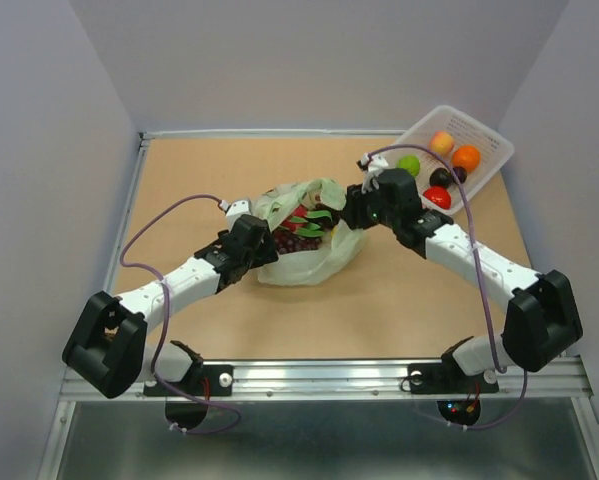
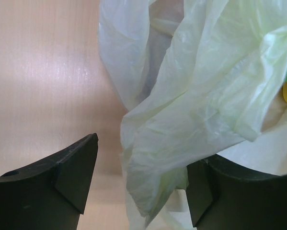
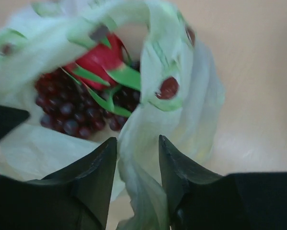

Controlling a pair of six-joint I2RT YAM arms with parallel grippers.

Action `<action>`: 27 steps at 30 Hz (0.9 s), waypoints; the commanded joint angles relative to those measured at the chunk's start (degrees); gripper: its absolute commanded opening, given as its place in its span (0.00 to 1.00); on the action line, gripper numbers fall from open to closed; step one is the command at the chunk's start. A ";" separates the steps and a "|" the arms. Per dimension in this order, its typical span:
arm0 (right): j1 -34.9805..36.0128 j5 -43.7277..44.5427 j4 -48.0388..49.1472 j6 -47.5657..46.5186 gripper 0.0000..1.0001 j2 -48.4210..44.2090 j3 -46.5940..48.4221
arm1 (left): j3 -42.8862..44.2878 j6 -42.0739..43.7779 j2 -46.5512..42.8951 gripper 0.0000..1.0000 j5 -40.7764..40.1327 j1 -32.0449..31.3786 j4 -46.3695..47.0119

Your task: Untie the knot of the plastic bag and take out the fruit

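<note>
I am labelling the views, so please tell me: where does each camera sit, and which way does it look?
Top external: above, behind the arms, looking down at the table; both arms, left tool and right tool show.
Left wrist: on the left arm, facing the bag side; two fingers show.
Right wrist: on the right arm, facing into the bag mouth at grapes; two fingers show.
Shared: all see the bag.
</note>
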 commanded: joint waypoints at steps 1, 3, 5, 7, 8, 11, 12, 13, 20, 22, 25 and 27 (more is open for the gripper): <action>0.15 9.88 -0.88 4.31 0.42 -0.18 -8.06 | 2.14 0.83 -2.15 0.78 -2.36 -0.17 -0.30; 0.15 12.26 -0.88 7.39 0.32 0.96 -10.70 | 1.87 0.57 -2.15 0.77 -2.37 -0.26 -0.30; 0.06 13.76 -0.80 8.62 0.27 2.01 -13.60 | 1.96 0.48 -2.15 0.77 -2.28 -0.26 -0.30; 0.15 15.42 -0.88 10.47 0.22 3.95 -15.01 | 1.79 0.22 -2.58 0.77 -2.36 -0.26 -0.39; 0.06 16.13 -0.80 10.91 0.21 4.56 -15.19 | 1.78 0.22 -2.67 0.77 -2.54 -0.26 -0.39; -0.11 18.76 -0.88 11.79 0.20 5.89 -15.11 | 1.70 0.22 -3.29 0.77 -3.15 -0.17 -0.65; -0.12 19.20 -0.88 11.79 0.20 6.23 -14.85 | 1.70 0.30 -3.46 0.77 -3.50 -0.17 -0.74; -0.12 19.99 -0.97 11.62 0.20 7.20 -14.58 | 1.70 0.30 -3.55 0.77 -3.51 -0.17 -0.92; -0.20 15.71 -3.61 7.86 0.42 5.37 -11.68 | 1.52 0.39 -4.78 0.77 -3.86 0.00 -1.53; -0.03 12.72 -4.30 5.22 0.58 1.08 -9.67 | 1.61 0.57 -5.22 0.77 -3.77 0.00 -1.53; 0.24 10.08 -6.67 2.49 0.72 -2.54 -5.10 | 1.52 1.09 -5.31 0.77 -3.42 0.00 -1.62; 1.02 7.62 -8.60 0.21 0.78 -4.82 -0.98 | 1.52 1.27 -5.31 0.77 -3.33 0.00 -1.62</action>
